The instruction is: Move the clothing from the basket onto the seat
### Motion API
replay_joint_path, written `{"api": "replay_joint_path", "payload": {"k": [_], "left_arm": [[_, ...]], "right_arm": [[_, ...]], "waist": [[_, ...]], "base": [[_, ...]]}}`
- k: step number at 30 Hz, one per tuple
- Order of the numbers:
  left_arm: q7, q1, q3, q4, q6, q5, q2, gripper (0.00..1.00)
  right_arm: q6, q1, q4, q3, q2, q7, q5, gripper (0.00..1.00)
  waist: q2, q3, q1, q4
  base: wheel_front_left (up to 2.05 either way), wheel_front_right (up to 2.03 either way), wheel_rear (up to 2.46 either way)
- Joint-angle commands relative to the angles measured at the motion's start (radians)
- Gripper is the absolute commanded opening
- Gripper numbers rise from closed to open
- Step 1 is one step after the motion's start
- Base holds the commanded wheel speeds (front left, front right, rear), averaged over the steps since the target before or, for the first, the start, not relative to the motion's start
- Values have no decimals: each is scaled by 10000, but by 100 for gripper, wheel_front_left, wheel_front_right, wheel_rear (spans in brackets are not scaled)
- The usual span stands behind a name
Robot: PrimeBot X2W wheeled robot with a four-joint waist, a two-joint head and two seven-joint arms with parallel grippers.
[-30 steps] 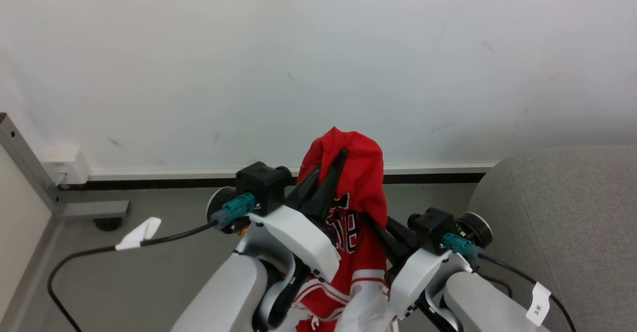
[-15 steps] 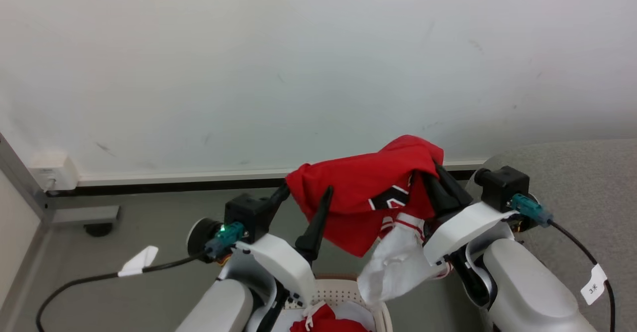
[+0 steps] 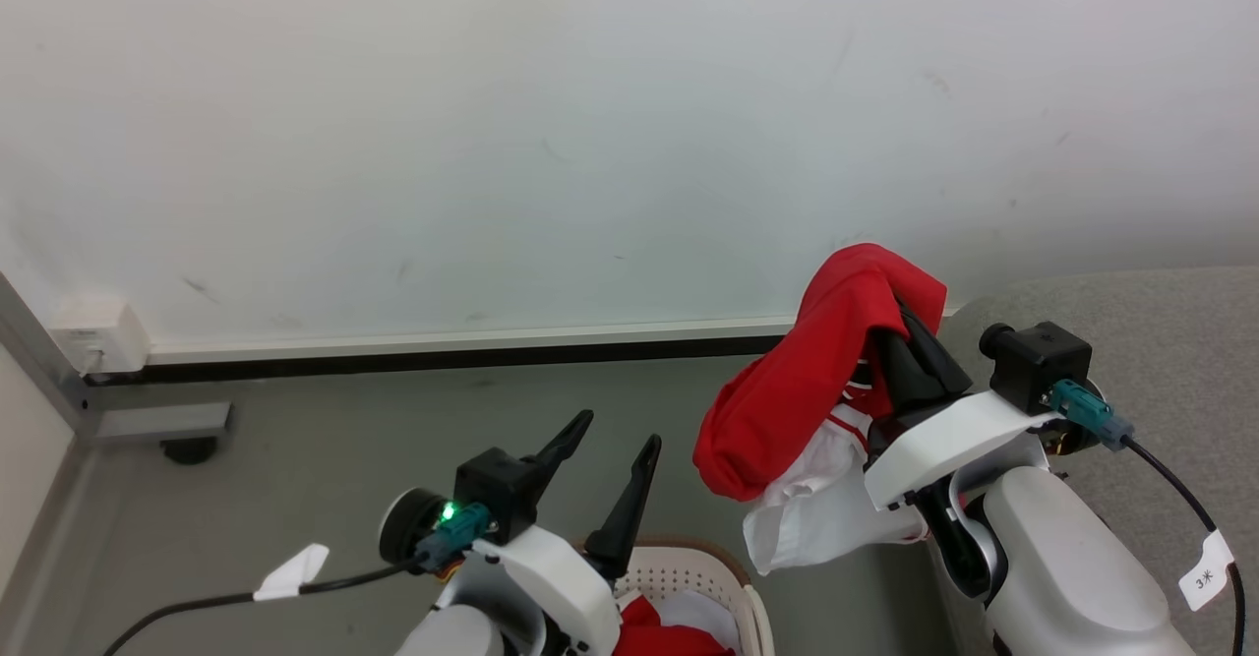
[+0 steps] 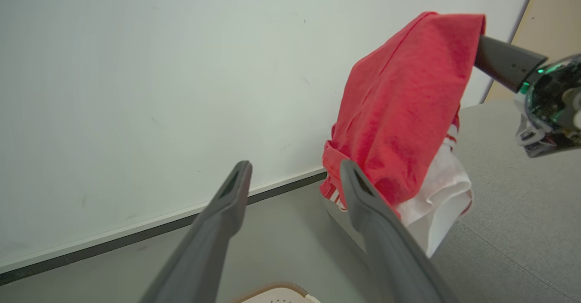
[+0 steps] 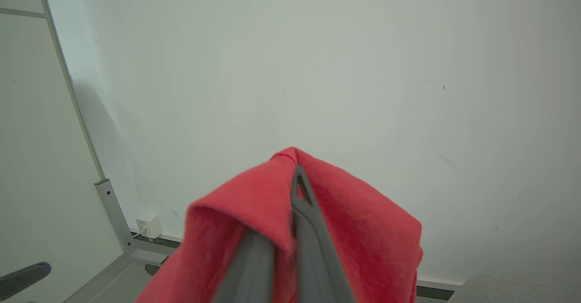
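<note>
Red clothing [image 3: 807, 390] hanging aloft, basket [image 3: 689, 577] below, seat [image 3: 1161, 341] beside

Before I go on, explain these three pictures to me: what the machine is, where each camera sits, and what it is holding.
This is a wheeled robot with two arms, each ending in a gripper with two long dark fingers. One picture comes from a camera on its head, looking forward and down. The other two come from cameras on its wrists, looking along each gripper's fingers.

The right gripper is shut on a red garment with white parts, which hangs from it in the air beside the grey seat. The left gripper is open and holds nothing. Below it on the floor stands the white basket, with more red clothing inside. Behind is a plain white wall.
</note>
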Motion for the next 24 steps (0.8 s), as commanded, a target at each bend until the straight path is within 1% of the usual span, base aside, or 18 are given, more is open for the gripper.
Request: {"api": "replay_joint_path", "payload": {"k": [1,9,14,19,24], "left_arm": [[-99,27,-11,59,-23,21,22,100],[-217,-116,-103,158,29,-60,-86,100],[-222,-156,-105,144,43,-114,-63,100],[-213,-162,-142,12,54,-148,-33,100],[-163,-191,-311,-197,31,-166,-140,100]], "right_arm": [[-21,151,-56,-49,-16,-36,-35,0],[-21,198,-128,-109,-9,-36,-130,0],[-21,220,-185,-278,-6,-36,-248,0],[-21,249,-276,-435,-85,-36,-354,0],[-21,374,-427,-512,-360,-36,-481,0]], "waist": [[0,-13,0,6],[0,-35,0,-52],[0,30,0,-281],[0,134,0,-824],[0,250,0,-1564]], "base": [[0,0,0],[0,0,0],[0,0,0],[0,0,0],[0,0,0]]}}
